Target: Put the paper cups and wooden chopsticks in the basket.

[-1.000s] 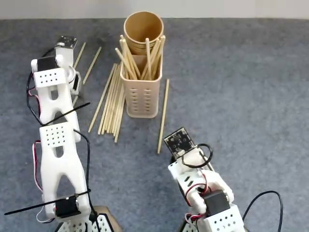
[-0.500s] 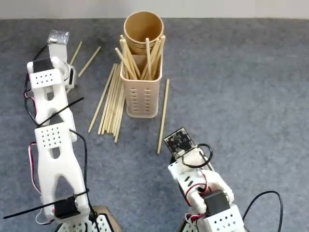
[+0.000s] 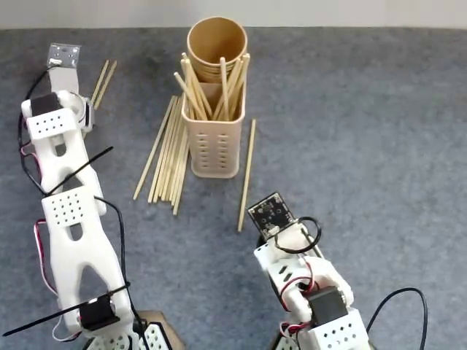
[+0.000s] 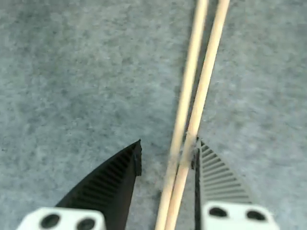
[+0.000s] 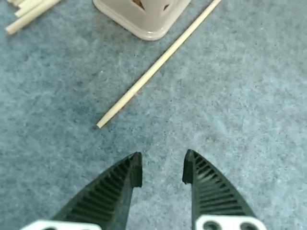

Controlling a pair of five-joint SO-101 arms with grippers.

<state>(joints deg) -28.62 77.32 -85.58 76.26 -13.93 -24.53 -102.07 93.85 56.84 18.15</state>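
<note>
A beige perforated basket (image 3: 213, 138) stands upright at the middle back with several wooden chopsticks in it. A stack of brown paper cups (image 3: 217, 42) sits at its far end. Two chopsticks (image 4: 192, 105) lie side by side on the carpet between the fingers of my open left gripper (image 4: 168, 149), against one finger (image 4: 216, 177). From above this pair of chopsticks (image 3: 102, 80) is at the far left, beside the left arm (image 3: 55, 124). A single chopstick (image 5: 153, 67) lies ahead of my open, empty right gripper (image 5: 163, 164), right of the basket (image 5: 144, 17).
A bundle of several loose chopsticks (image 3: 165, 154) lies on the grey carpet just left of the basket. The single chopstick (image 3: 247, 173) lies along the basket's right side. The right arm (image 3: 295, 273) rises from the near edge. The carpet's right half (image 3: 365, 146) is bare.
The left arm has swung left, away from the basket. The two far-left chopsticks, apart before, moved left with it and now lie close together. The right arm has not moved.
</note>
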